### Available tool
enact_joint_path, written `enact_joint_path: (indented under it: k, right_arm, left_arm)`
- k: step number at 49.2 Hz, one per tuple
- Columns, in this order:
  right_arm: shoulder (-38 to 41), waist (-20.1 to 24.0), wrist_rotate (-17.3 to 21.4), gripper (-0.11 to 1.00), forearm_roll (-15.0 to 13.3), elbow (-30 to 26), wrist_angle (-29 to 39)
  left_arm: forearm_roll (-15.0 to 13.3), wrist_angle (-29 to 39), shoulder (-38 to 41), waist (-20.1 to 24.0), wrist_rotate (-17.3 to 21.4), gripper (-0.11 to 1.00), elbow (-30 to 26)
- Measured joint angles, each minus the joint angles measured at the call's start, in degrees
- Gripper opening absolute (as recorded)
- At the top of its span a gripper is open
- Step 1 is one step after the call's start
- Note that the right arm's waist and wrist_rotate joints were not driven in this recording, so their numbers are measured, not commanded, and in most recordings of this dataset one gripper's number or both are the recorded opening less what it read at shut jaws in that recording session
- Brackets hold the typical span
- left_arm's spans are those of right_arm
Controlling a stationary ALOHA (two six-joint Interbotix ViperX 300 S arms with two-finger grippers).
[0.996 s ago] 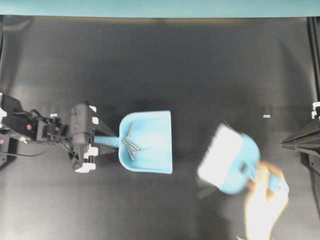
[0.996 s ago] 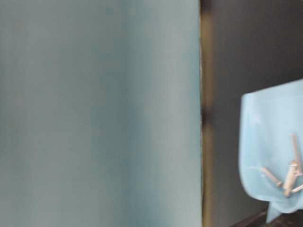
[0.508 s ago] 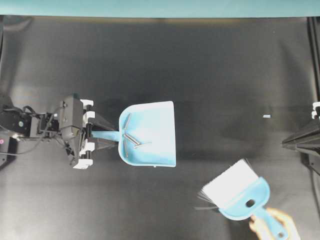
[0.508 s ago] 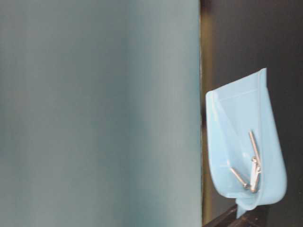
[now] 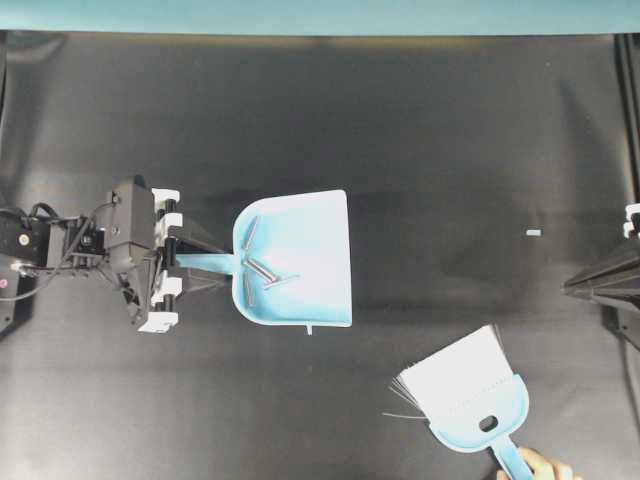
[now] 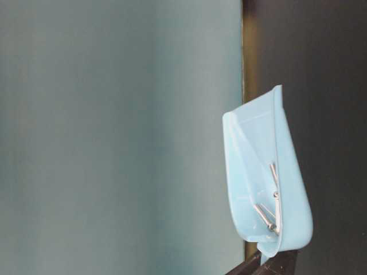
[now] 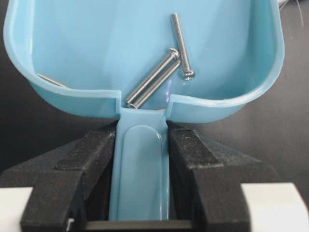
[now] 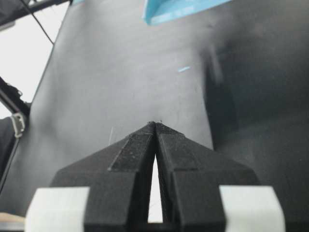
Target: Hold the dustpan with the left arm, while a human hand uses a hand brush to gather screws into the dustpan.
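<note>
- The left pincer [image 5: 178, 270] is clamping the narrow handle of the dustpan [image 5: 305, 265], holding it off the counter [image 5: 400, 130].
- The screws [image 7: 166, 67] are lying inside the pan.
- The human hand [image 5: 535, 467] is gripping the hand brush [image 5: 470, 395] at the lower right.
- The right pincer [image 8: 155, 126] is sitting pressed together, gripping nothing.

- A black table [image 5: 400, 130] fills the overhead view.
- A small pale scrap [image 5: 533, 233] lies on it at mid right.
- The hand brush [image 5: 468, 392] sits lower right.
</note>
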Motion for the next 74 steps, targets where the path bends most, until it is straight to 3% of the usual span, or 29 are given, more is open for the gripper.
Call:
enact_joint_path:
  k: [32,74]
  right_arm:
    - [0.0,0.0,0.09,0.0,0.0,0.0,0.0]
    - [0.0,0.0,0.0,0.0,0.09,0.0,0.0]
  left_arm:
    - [0.0,0.97,0.26,0.09,0.18,0.3,0.53]
    - [0.0,0.97,7.38,0.53,0.26,0.3,0.26]
